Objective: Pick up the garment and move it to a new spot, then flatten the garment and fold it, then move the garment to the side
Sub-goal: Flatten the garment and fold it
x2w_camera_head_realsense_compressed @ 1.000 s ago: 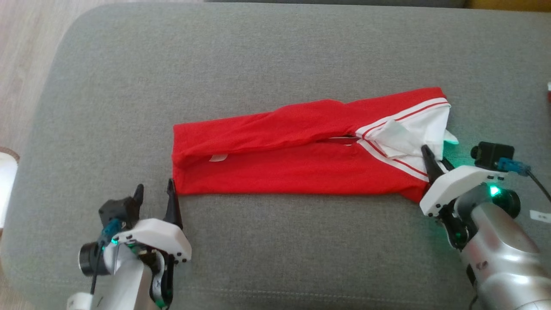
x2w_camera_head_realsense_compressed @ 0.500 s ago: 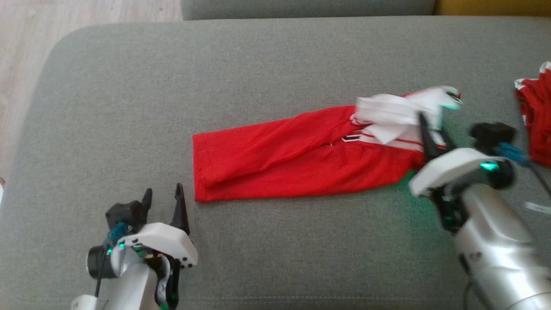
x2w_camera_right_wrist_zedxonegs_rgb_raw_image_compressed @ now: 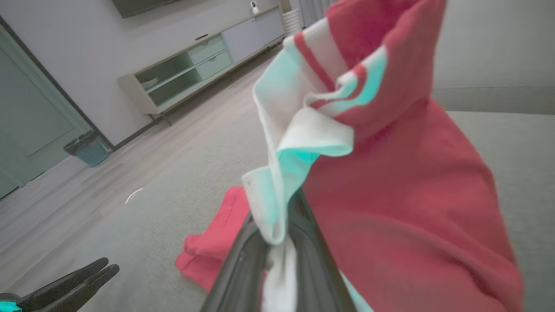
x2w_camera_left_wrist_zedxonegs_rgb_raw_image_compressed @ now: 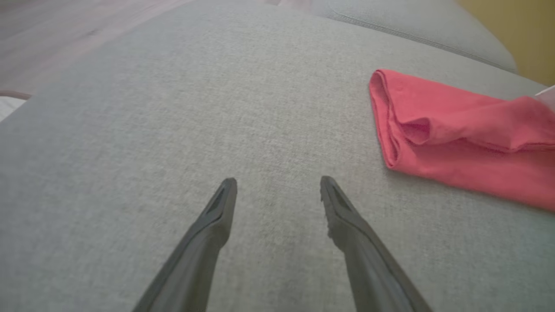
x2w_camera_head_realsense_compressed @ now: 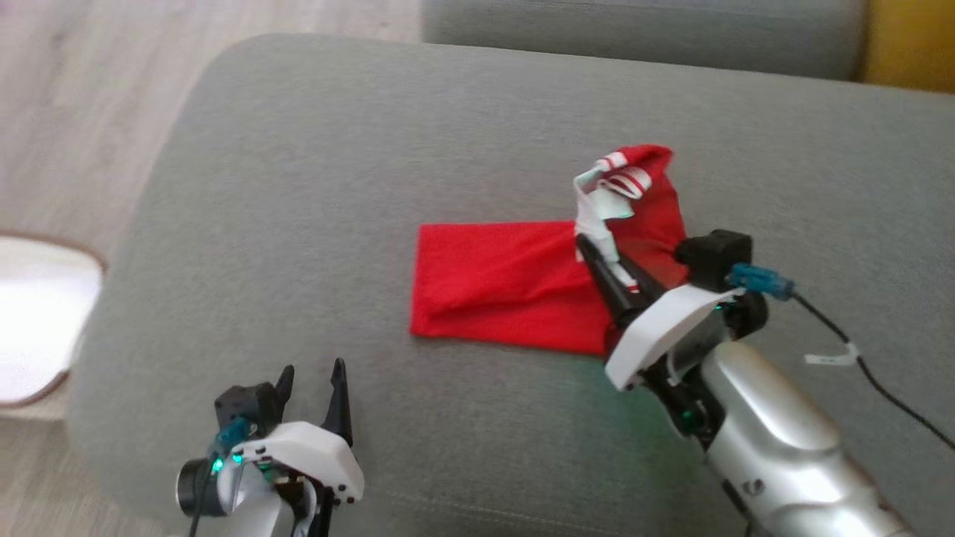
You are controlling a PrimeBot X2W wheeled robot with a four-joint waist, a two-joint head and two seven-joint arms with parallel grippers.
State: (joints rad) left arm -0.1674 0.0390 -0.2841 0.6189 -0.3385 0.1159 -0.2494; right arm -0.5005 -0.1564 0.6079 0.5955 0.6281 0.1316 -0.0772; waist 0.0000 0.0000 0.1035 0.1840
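A red garment (x2w_camera_head_realsense_compressed: 507, 287) with white striped trim is lying on a grey sofa cushion (x2w_camera_head_realsense_compressed: 298, 186), just off the centre of the head view toward 3 o'clock. Its flat, doubled-over part is resting on the cushion, while its striped end is rising off the cushion on the 2 o'clock side. The right gripper (x2w_camera_head_realsense_compressed: 595, 253), reaching in from 4 o'clock, is pinching that white-trimmed end between its two dark fingers. In the right wrist view the cloth is bunching up and draping over them. The left gripper (x2w_camera_head_realsense_compressed: 313, 367) is hovering at 7 o'clock, apart from the garment, its fingers spread wide with nothing between them. In the left wrist view the garment's folded edge is lying at 2 o'clock. Pale wooden floor (x2w_camera_head_realsense_compressed: 74, 89) is showing at 10 o'clock, beyond the cushion's rounded corner.
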